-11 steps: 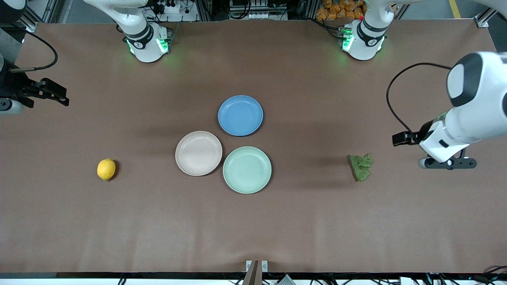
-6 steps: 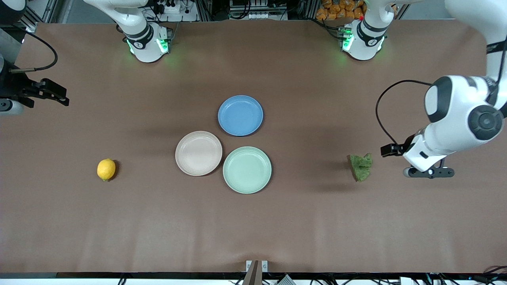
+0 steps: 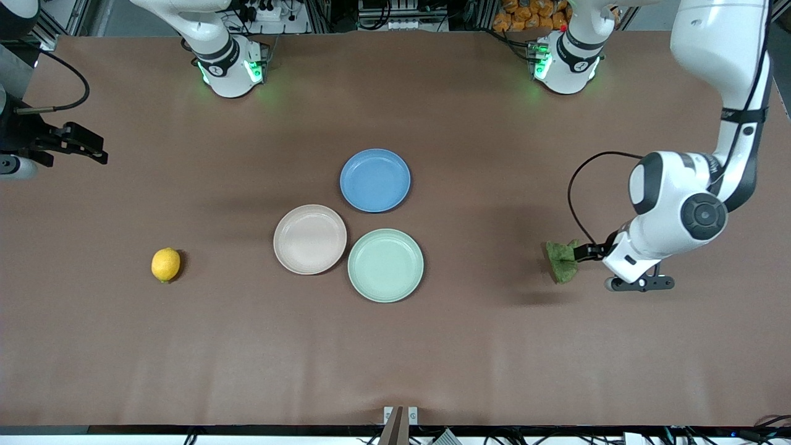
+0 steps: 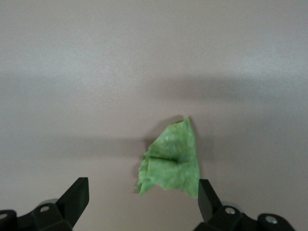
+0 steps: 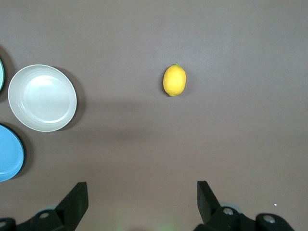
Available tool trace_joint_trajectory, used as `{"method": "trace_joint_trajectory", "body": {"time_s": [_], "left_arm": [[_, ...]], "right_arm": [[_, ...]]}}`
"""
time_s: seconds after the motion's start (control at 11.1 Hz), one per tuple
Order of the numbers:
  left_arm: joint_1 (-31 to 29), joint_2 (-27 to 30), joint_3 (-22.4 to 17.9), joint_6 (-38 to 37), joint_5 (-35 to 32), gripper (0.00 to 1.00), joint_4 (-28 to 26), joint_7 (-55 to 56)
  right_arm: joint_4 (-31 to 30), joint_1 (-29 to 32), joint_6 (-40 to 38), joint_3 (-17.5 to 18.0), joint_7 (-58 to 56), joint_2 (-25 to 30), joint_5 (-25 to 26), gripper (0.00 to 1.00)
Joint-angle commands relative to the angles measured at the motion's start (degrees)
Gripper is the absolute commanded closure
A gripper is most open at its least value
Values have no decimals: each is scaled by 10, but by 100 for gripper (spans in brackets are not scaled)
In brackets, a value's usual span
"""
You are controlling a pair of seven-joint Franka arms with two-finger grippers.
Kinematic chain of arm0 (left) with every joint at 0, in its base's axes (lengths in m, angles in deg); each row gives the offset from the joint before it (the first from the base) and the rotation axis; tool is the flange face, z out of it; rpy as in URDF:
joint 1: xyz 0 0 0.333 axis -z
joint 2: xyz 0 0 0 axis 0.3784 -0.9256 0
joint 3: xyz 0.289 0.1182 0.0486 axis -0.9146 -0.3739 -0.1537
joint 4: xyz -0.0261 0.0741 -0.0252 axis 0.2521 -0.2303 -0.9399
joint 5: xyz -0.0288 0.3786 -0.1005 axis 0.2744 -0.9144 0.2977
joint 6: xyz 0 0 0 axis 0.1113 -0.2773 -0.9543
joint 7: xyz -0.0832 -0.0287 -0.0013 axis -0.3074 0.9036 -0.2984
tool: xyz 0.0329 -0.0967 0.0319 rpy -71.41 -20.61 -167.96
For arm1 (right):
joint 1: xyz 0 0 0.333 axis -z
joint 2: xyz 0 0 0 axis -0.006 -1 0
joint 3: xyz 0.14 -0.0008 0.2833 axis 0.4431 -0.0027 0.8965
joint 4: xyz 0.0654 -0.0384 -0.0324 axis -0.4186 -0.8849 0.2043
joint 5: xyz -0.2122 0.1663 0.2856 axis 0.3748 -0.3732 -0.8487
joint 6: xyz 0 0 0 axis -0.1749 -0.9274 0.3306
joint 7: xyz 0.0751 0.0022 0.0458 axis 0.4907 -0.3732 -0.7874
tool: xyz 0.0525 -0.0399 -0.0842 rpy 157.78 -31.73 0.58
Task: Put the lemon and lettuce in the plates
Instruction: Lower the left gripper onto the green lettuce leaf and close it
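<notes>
The yellow lemon [image 3: 165, 264] [image 5: 174, 80] lies on the table toward the right arm's end. Toward the left arm's end lies the wrinkly green lettuce [image 3: 561, 261] [image 4: 171, 161]. The beige-pink plate [image 3: 310, 239] [image 5: 42, 97] and the mint plate [image 3: 385, 265] sit side by side mid-table, both bare. My left gripper [image 3: 624, 269] [image 4: 143, 192] hangs open above the table just beside the lettuce; in the left wrist view the leaf lies just ahead of its fingers, close to one fingertip [image 4: 208, 195]. My right gripper [image 5: 143, 192] waits open, high over the table's edge at the right arm's end, holding nothing.
A blue plate [image 3: 375, 180] [image 5: 9, 153] sits next to the two plates, farther from the front camera. Brown paper covers the table [image 3: 395, 358]. The arm bases [image 3: 228, 68] [image 3: 565, 62] stand along the edge farthest from the front camera.
The left arm has swung in from the table's end toward the lettuce, its gripper now right beside the leaf. The right arm, lemon, lettuce and plates have not moved.
</notes>
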Motion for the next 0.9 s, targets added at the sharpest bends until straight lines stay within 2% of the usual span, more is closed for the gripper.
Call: {"method": "trace_joint_trajectory", "body": {"time_s": [0.0,0.27,0.54,0.81], "left_arm": [[14,-41,-1,54,11,0,-1,21],[22,-71,-1,86,11,0,-2,35],[22,-82,-1,144,11,0,-31,36],[23,-96,-1,167,10,0,-31,36]], "right_arm": [[-3,6,-4,2,-7,5,1,0],[-1,6,-5,2,-7,5,1,0],[2,18,-9,2,-18,6,0,0],[-2,29,-3,2,-30,-7,0,0]]}}
